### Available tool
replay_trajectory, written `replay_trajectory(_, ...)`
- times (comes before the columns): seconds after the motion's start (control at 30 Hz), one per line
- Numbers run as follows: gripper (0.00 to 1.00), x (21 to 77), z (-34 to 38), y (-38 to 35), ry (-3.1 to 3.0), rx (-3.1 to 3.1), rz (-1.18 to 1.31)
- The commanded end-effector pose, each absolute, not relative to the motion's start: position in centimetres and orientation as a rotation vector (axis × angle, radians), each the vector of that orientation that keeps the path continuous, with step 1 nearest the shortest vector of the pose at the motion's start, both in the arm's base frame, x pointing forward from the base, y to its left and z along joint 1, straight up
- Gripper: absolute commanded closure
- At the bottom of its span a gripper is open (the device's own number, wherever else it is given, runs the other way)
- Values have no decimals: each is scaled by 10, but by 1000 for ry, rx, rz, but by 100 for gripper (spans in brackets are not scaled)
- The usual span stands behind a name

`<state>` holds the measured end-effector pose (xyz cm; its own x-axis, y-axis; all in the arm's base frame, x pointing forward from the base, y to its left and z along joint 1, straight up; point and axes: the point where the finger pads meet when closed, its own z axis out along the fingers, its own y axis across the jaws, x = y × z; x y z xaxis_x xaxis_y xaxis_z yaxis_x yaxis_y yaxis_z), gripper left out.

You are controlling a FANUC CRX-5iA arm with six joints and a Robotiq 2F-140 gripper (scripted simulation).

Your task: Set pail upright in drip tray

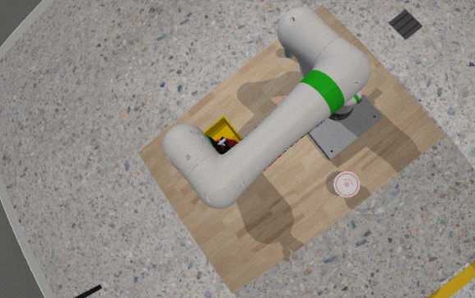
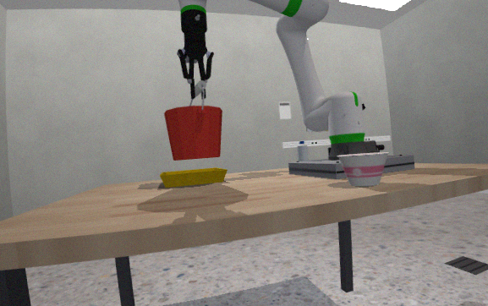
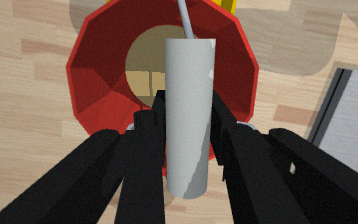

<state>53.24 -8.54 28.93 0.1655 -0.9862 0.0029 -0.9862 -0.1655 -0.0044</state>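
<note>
The red pail (image 2: 194, 132) hangs upright from its grey handle grip (image 3: 187, 115), which my gripper (image 2: 198, 90) is shut on. In the side view the pail's base hangs about a hand's width above the yellow drip tray (image 2: 193, 177), roughly over it. In the wrist view I look down into the pail (image 3: 160, 85), and a yellow edge of the tray (image 3: 227, 5) shows past its far rim. In the overhead view the arm hides most of the pail (image 1: 230, 144) and part of the tray (image 1: 221, 131).
A white cup with a pink band (image 2: 362, 168) stands on the table's right side and also shows in the overhead view (image 1: 346, 183). The grey robot base plate (image 2: 348, 165) lies behind it. The table's edge is left of the tray.
</note>
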Motion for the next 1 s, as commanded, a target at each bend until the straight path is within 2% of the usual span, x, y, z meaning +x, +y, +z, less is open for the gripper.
replay_trajectory(0.0, 90, 534, 290, -95, 2028, -2396, -11)
replay_trajectory(0.97, 90, 541, 291, -159, 2028, -2396, -11)
